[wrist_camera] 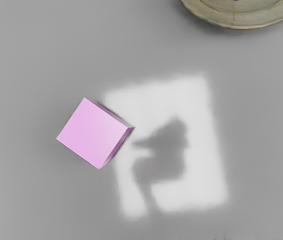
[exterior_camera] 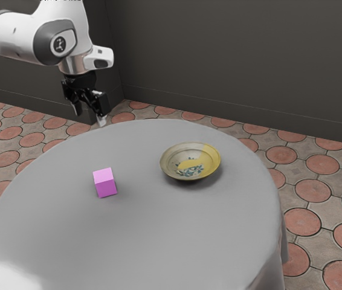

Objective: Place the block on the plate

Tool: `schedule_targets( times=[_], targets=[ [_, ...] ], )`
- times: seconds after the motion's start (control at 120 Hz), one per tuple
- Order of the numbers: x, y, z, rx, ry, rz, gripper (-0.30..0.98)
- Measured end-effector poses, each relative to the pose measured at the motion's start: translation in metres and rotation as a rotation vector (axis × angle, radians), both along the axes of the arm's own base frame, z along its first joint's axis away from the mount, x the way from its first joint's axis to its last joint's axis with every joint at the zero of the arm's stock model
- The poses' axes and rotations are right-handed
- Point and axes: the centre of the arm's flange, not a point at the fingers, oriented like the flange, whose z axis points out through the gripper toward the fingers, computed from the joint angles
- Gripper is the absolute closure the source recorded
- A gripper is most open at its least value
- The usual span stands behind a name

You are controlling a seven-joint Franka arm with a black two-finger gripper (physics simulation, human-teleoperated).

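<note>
A dark wall (exterior_camera: 231,66) rises behind the floor (exterior_camera: 301,190) of round reddish tiles; the round grey surface (exterior_camera: 177,241) stands before it, a bright patch of light (wrist_camera: 201,130) and a dark shadow (wrist_camera: 166,155) falling on it beside the block; the shallow cream-and-yellow plate (exterior_camera: 211,164) rests there upright; the black pincer (exterior_camera: 90,116) hangs above, its fingers apart, holding nothing; the pink block (exterior_camera: 105,183), smallest, sits on the surface, apart from the plate.
</note>
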Motion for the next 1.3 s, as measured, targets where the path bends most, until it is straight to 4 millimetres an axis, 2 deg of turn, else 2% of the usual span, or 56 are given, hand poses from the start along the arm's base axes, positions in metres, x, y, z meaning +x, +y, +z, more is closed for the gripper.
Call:
schedule_targets(
  times=[0.108, 0.375, 0.467, 0.65, 0.817, 0.975, 1.067, 1.3],
  targets=[
    [0.001, 0.001, -0.009, -0.002, 0.013, -0.010, 0.00],
    [0.024, 0.025, -0.083, -0.019, 0.091, 0.052, 0.00],
    [0.029, 0.035, -0.107, -0.035, 0.104, 0.107, 0.00],
    [0.026, 0.032, -0.143, -0.042, 0.122, 0.262, 0.00],
    [0.043, 0.035, -0.185, -0.048, 0.108, 0.426, 0.00],
    [0.056, 0.051, -0.209, -0.047, 0.082, 0.616, 0.00],
    [0.062, 0.056, -0.215, -0.049, 0.066, 0.723, 0.00],
    [0.061, 0.070, -0.234, -0.056, 0.044, 0.914, 0.00]
  ],
)
